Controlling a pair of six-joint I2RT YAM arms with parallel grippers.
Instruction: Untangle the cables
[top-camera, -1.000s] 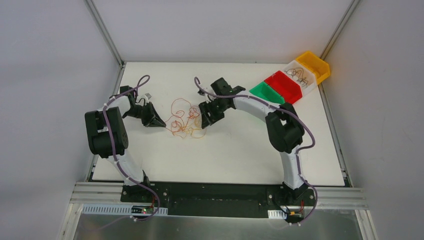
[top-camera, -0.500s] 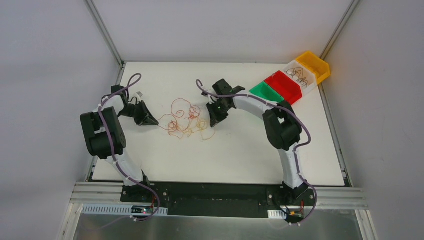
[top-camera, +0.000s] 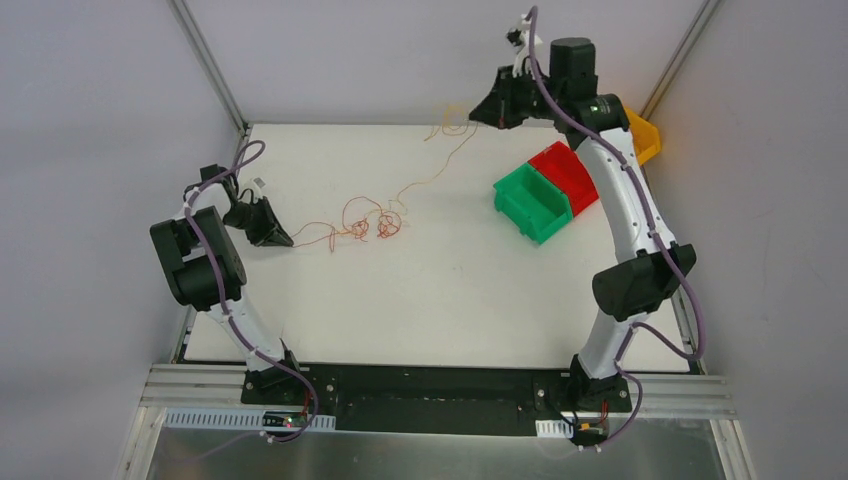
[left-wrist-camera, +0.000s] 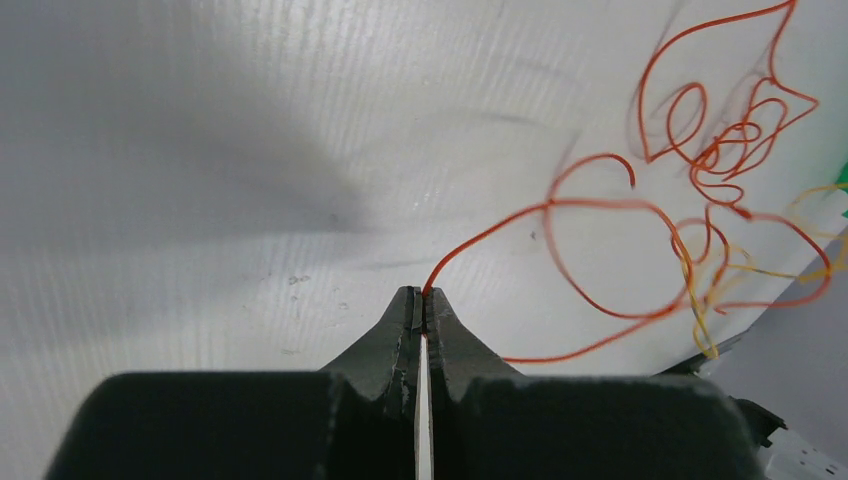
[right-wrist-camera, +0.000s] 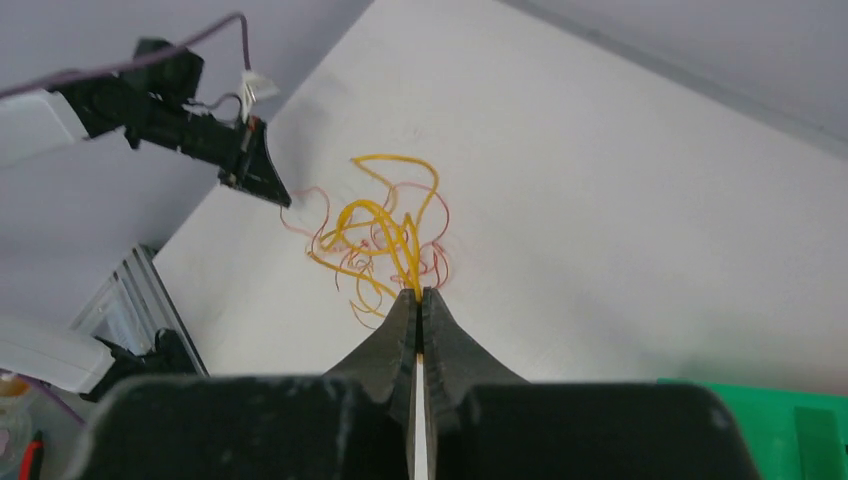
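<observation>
The cables are thin curly wires; a red and orange tangle (top-camera: 372, 222) lies on the white table (top-camera: 450, 300) left of centre. My left gripper (top-camera: 288, 243) rests low at the tangle's left end, shut on a red cable (left-wrist-camera: 600, 205) that enters its tips (left-wrist-camera: 421, 293). My right gripper (top-camera: 474, 117) is raised high above the table's far edge, shut on a yellow cable (top-camera: 452, 122) that stretches down to the tangle. In the right wrist view the yellow cable (right-wrist-camera: 385, 215) runs into the closed tips (right-wrist-camera: 418, 293), with the left gripper (right-wrist-camera: 270, 185) beyond.
A green bin (top-camera: 530, 200) and a red bin (top-camera: 565, 170) stand at the right rear, with a yellow bin (top-camera: 645, 138) partly hidden behind the right arm. Grey walls and metal frame posts enclose the table on three sides.
The right gripper shut on the yellow cable and swung up and back to the far edge, drawing it out of the tangle. The left gripper pulled slightly left with the red cable.
</observation>
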